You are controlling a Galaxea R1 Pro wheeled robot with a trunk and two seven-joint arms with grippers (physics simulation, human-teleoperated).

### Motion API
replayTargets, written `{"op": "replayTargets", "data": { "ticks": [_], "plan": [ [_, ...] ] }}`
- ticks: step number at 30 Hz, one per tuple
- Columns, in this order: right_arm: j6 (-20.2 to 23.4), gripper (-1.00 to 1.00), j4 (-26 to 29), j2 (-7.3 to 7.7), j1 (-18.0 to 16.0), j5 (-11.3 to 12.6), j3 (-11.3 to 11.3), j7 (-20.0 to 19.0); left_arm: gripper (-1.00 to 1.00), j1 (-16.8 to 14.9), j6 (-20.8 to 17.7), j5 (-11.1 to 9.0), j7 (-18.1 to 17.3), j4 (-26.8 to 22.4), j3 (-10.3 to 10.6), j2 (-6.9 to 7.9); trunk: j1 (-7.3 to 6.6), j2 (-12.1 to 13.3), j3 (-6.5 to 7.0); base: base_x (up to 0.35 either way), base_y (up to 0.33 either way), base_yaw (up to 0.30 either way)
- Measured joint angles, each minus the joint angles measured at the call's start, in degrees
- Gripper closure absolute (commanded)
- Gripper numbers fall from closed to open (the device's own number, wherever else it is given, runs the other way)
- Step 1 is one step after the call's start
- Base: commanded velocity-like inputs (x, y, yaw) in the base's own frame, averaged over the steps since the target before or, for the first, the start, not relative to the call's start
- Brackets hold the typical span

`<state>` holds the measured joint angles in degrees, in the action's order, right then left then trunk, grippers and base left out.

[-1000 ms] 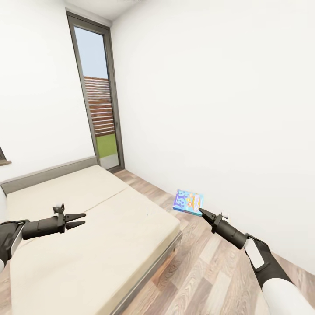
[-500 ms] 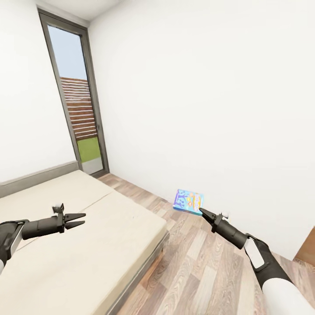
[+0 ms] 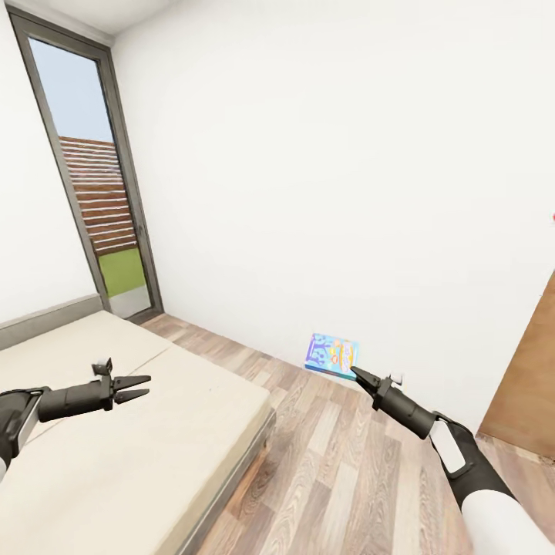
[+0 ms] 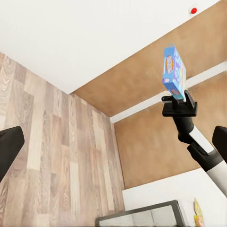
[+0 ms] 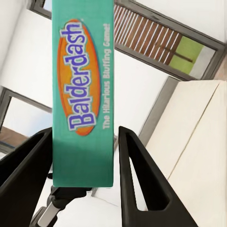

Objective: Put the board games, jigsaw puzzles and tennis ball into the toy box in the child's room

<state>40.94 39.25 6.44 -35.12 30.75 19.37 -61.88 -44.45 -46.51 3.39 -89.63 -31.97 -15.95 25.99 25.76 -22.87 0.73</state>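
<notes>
My right gripper (image 3: 356,374) is shut on the small blue board game (image 3: 332,354) and holds it in the air above the wood floor, near the white wall. In the right wrist view its teal edge, lettered "Balderdash" (image 5: 83,90), stands between the two dark fingers (image 5: 137,175). The left wrist view shows the same box (image 4: 173,71) upright in that gripper (image 4: 177,101). My left gripper (image 3: 142,386) hangs open over the beige bed (image 3: 116,447) with nothing in it. The table, the toy box and the other toys are out of view.
A tall dark-framed window (image 3: 85,193) stands at the left behind the bed. A brown wooden door (image 3: 524,370) shows at the right edge. Wood-plank floor (image 3: 347,478) runs between the bed and the white wall.
The camera has turned to the right: the window and the bed have slid left and the brown door has come into view. Both arms keep the same pose, with the game still held.
</notes>
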Motion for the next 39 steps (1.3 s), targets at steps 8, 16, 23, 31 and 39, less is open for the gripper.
{"op": "replayTargets", "data": {
  "ticks": [8, 16, 23, 31, 39],
  "plan": [
    [-0.03, 1.00, 0.02, 0.02, 0.00, 0.00, 0.06, 0.04, -1.00, 0.05, 0.00, 0.00, 0.00, -0.01, -0.05, -0.04, 0.00, 0.00, 0.40, 0.000, 0.000, -0.253],
    [-0.07, 1.00, 0.00, 0.00, 0.00, 0.00, 0.06, 0.09, -1.00, 0.04, 0.00, 0.02, 0.00, -0.02, -0.02, 0.01, 0.00, 0.00, 0.79, 0.000, 0.000, -0.253],
    [-0.07, 1.00, -0.01, 0.00, 0.00, 0.00, 0.07, 0.09, -1.00, 0.00, 0.00, 0.01, 0.00, -0.01, -0.01, -0.10, 0.00, 0.00, 1.14, 0.000, 0.000, -0.253],
    [-0.07, 1.00, -0.01, 0.03, 0.00, 0.01, 0.09, 0.12, -1.00, 0.01, -0.05, 0.02, 0.00, 0.00, -0.06, -0.02, 0.00, 0.00, 1.53, 0.000, 0.000, -0.253],
    [-0.07, 1.00, -0.01, -0.01, 0.00, 0.00, 0.16, 0.15, -1.00, 0.02, -0.05, 0.03, 0.00, 0.00, -0.04, -0.01, 0.00, 0.00, 1.93, 0.000, 0.000, -0.253]
  ]
}}
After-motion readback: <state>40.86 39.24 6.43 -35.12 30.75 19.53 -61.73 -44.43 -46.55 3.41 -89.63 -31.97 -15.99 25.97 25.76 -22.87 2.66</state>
